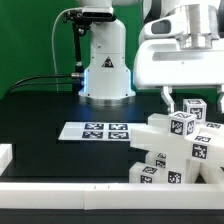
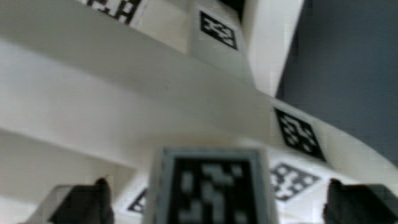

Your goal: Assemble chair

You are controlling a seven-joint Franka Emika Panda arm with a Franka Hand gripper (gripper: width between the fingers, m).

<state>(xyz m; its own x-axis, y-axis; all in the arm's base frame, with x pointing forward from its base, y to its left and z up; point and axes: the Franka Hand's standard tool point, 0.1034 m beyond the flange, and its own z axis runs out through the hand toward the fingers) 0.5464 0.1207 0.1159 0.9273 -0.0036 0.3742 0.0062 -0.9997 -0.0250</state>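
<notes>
The chair parts [image 1: 175, 150] are chunky white pieces with black-and-white tags, stacked together at the exterior view's right. My gripper [image 1: 188, 100] hangs over the top of the stack, open. Its fingers stand on either side of a tagged upright piece [image 1: 192, 108] without touching it. In the wrist view my gripper [image 2: 217, 205] shows two dark fingertips [image 2: 80, 203] spread wide. The tagged end of that piece [image 2: 214, 185] sits between them with gaps on both sides. Behind it lie broad white panels [image 2: 160, 90] with more tags.
The marker board [image 1: 95, 130] lies flat on the black table to the exterior view's left of the stack. The robot base [image 1: 105, 70] stands behind it. A white rail [image 1: 60, 187] runs along the front edge, with a white block [image 1: 5, 155] at the left.
</notes>
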